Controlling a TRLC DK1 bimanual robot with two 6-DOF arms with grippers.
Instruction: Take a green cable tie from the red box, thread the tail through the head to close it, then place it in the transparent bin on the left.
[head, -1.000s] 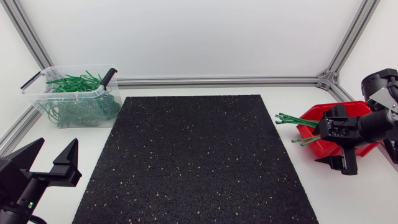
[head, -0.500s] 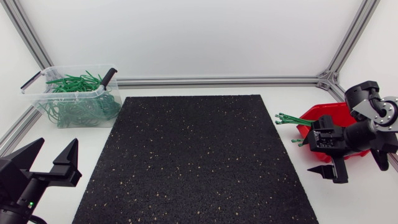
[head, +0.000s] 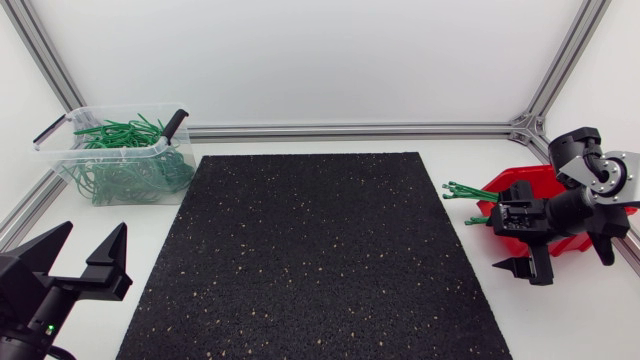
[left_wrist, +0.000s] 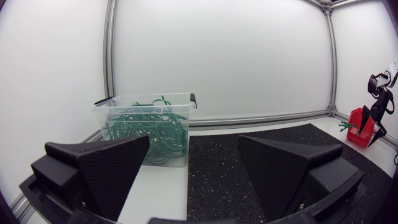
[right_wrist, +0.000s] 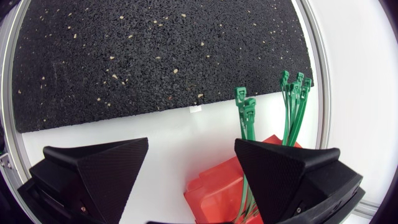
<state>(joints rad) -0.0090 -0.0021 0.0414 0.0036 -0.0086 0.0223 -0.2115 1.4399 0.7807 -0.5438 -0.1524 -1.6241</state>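
The red box (head: 522, 184) sits at the table's right edge, with green cable ties (head: 468, 190) sticking out of it toward the mat. My right gripper (head: 515, 242) hangs open over the box's front left part, holding nothing. In the right wrist view its fingers (right_wrist: 99, 171) straddle the red box (right_wrist: 214, 186), and the cable ties' heads (right_wrist: 245, 106) lie just ahead of them. The transparent bin (head: 60, 150) at the back left holds several closed green ties (head: 125, 165). My left gripper (head: 80, 248) stands open and empty at the front left, with the bin (left_wrist: 143, 99) ahead of it.
A black speckled mat (head: 310, 250) covers the middle of the table. Aluminium frame rails (head: 350, 130) run along the back and side edges. The bin's black handles are folded up at its ends.
My right gripper has turned and shifted left and forward over the red box. The left arm has not moved.
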